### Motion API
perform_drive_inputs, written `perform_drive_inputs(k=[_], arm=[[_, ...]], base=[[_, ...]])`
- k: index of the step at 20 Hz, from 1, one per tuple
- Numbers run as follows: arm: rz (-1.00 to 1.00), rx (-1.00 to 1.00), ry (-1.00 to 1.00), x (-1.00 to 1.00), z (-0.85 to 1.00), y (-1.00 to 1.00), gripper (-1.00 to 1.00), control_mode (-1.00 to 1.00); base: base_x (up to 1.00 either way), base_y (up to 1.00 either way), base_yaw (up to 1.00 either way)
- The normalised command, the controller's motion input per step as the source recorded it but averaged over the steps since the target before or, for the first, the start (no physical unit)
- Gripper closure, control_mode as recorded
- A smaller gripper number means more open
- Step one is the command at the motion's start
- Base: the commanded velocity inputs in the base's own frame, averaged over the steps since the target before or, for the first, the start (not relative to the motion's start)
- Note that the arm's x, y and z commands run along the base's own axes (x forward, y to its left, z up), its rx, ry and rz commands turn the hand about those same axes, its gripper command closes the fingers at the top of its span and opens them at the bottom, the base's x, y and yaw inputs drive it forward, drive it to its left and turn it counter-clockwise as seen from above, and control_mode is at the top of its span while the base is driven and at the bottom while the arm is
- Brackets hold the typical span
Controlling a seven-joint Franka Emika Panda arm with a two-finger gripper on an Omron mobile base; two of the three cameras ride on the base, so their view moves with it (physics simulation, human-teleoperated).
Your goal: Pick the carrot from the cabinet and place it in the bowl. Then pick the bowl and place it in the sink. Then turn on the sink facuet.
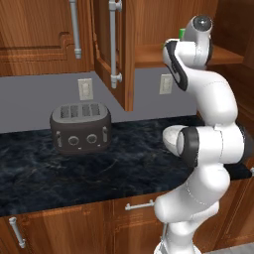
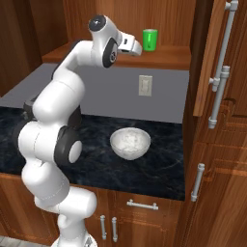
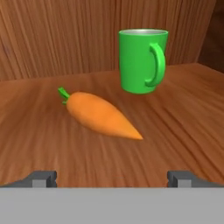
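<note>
Step one, reach for the carrot. End effector (image 3: 112, 178) jaws wide apart, empty, tips at bottom of hand view; small orange tapered carrot (image 3: 99, 114) lies mid-frame on the wooden cabinet shelf (image 3: 183, 113), green mug (image 3: 142, 60) behind it. Next: advance, straddle carrot, close. Right base view adds the white bowl (image 2: 130, 143) on the dark worktop (image 2: 164, 164), lower centre.

A rendered home kitchen: reddish-brown wall cabinets (image 1: 44, 34) with long silver bar handles hang above a dark marbled counter (image 1: 74, 168). A toaster (image 1: 80, 128) stands near the counter's back edge, under wall outlets (image 1: 85, 89), with low cupboards (image 2: 144, 217) beneath.
</note>
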Motion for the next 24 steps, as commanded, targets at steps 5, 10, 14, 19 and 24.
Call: perform_drive_inputs(k=[5, 10, 14, 19, 24], arm=[[0.0, 0.01, 0.02, 0.26, 0.0, -0.02, -1.0, -1.0], [0.0, 0.0, 0.02, 0.26, 0.0, -0.08, -1.0, -1.0], [0.0, 0.0, 0.01, 0.3, -0.01, -0.16, -1.0, -1.0], [0.0, 0.0, 0.01, 0.28, 0.0, -0.07, -1.0, -1.0], [0.0, 0.0, 0.0, 0.23, -0.01, 0.0, -1.0, -1.0]], base=[[0.0, 0.0, 0.0], [0.0, 0.0, 0.0], [0.0, 0.0, 0.0], [0.0, 0.0, 0.0], [0.0, 0.0, 0.0]])
